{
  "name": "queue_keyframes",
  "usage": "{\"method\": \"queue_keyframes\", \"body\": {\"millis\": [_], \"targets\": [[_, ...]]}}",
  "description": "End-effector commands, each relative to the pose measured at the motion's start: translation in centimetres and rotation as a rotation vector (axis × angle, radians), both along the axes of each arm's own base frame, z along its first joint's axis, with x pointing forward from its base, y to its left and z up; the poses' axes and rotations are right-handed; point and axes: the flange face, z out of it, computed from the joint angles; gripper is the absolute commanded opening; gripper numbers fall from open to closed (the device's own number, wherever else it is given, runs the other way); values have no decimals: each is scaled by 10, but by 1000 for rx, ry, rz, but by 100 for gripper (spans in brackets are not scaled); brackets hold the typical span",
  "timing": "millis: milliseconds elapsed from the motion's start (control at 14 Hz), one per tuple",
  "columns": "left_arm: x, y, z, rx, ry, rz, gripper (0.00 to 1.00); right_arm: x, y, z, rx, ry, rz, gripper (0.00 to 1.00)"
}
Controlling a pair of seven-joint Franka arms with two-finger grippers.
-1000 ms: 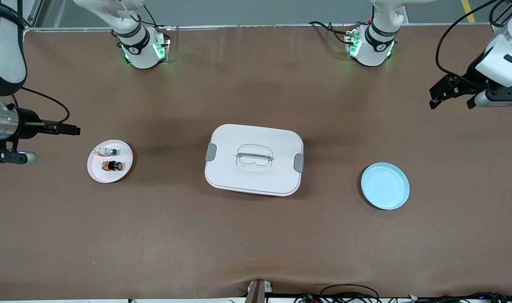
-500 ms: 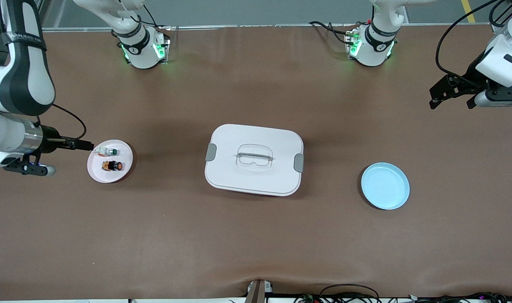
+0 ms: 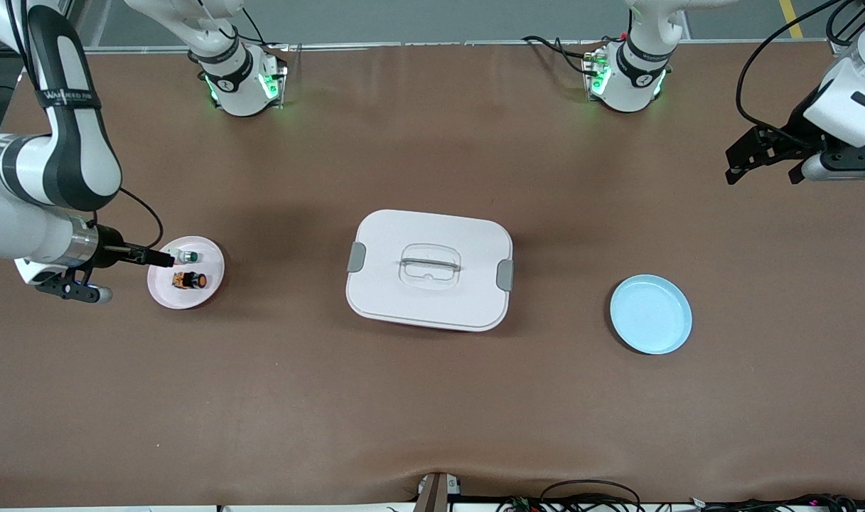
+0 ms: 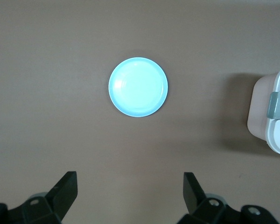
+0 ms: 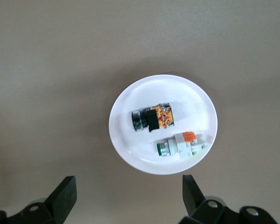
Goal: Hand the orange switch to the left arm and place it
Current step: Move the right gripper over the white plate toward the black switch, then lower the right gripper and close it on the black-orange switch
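Brown table (image 3: 432,398) bears box (image 3: 429,270); two plates (image 3: 650,314).

My worktop (image 3: 432,412) looks matt brown; the box (image 3: 429,269) is smooth white plastic, and both plates (image 3: 650,313) look glossy.

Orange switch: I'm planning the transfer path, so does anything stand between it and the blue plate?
Yes. The white box sits mid-table, directly between the orange switch on the pink plate and the blue plate.
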Motion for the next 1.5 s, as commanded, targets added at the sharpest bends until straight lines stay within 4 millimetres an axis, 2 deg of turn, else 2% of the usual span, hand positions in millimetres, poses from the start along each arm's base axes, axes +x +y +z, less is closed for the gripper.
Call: {"method": "queue_keyframes", "body": {"millis": [0, 286, 429, 714, 1214, 1429], "targets": [[2, 1, 4, -7, 8, -9, 100, -5, -3, -25, 8, -40, -16, 100], [2, 1, 4, -7, 8, -11, 100, 5, -6, -66, 0, -61, 44, 100], [2, 1, 4, -7, 8, -9, 100, 6, -7, -74, -1, -71, 72, 100], [2, 2, 4, -7, 8, -9, 100, 9, -11, -106, -14, -82, 80, 100], [2, 1, 4, -7, 8, -9, 100, 7, -11, -134, -34, -68, 125, 100], [2, 0, 5, -7, 7, -9, 100, 3, -22, -146, -18, -59, 196, 100]]}}
